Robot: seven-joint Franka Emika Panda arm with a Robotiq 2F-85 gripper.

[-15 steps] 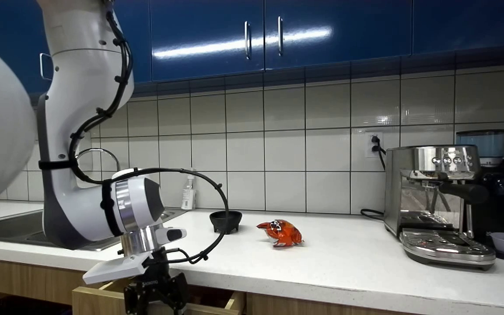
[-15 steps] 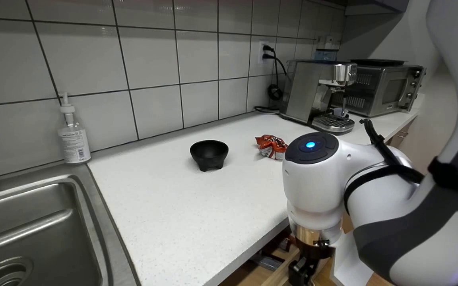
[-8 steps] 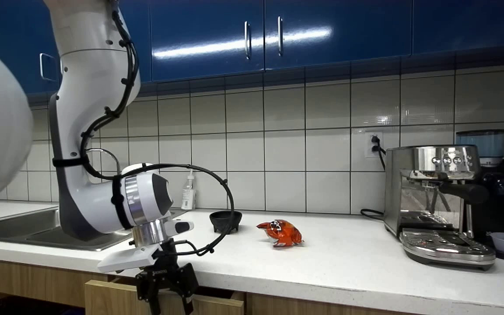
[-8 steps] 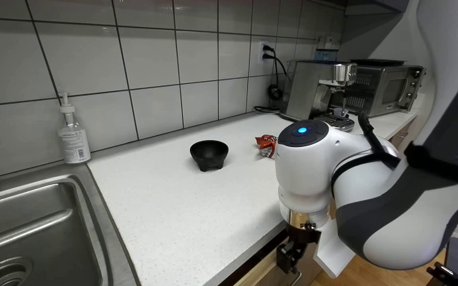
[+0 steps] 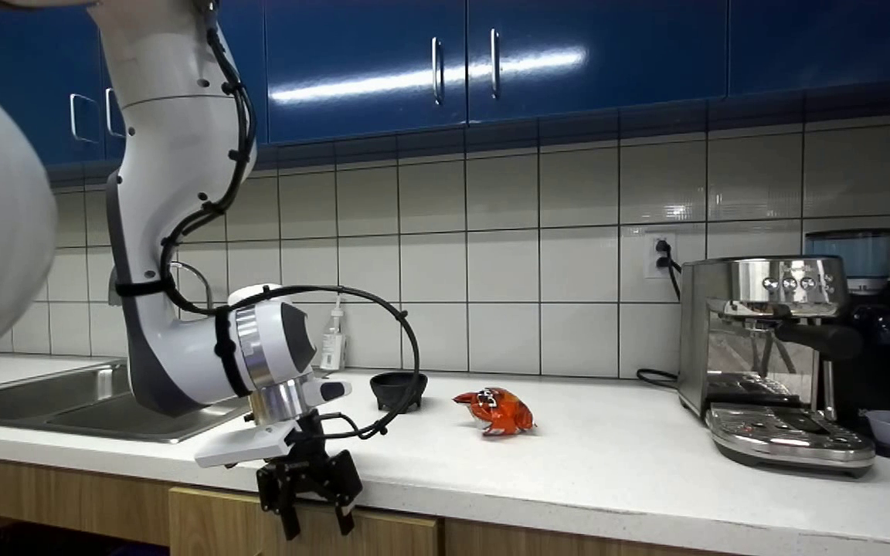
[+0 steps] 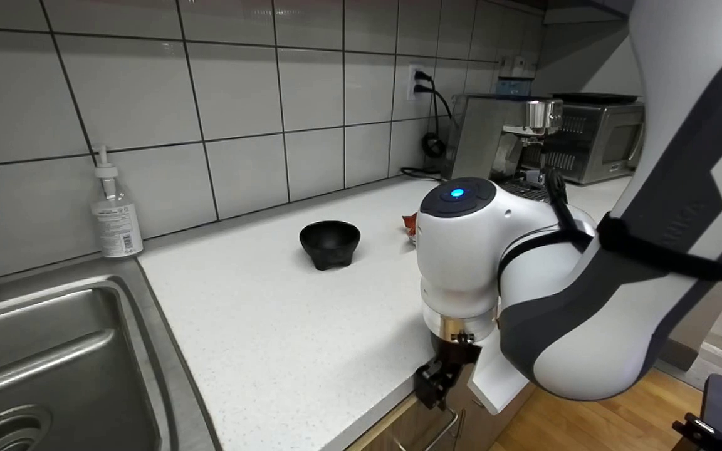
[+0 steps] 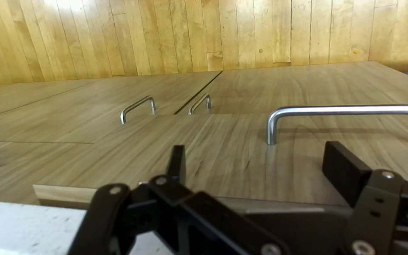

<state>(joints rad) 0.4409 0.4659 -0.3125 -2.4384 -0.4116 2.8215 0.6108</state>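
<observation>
the black gripper (image 7: pixel 255 152) is spread wide, nothing held, near a wood-grained drawer front (image 7: pixel 221 170) and its bent, shiny metal handle (image 7: pixel 345 110)

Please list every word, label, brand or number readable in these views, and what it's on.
"ANKA", faint, possibly incomplete: on the robot arm.
Too small or blurred to read:
pump bottle label
print on the orange packet
front marking on the coffee machine
pale marking on the pincer

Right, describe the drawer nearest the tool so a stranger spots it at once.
Find the white countertop, then the wooden cabinet fronts below its edge. The drawer lies nearest the open tool; unlike the neighbouring fronts, it juts out, slightly ajar.
</observation>
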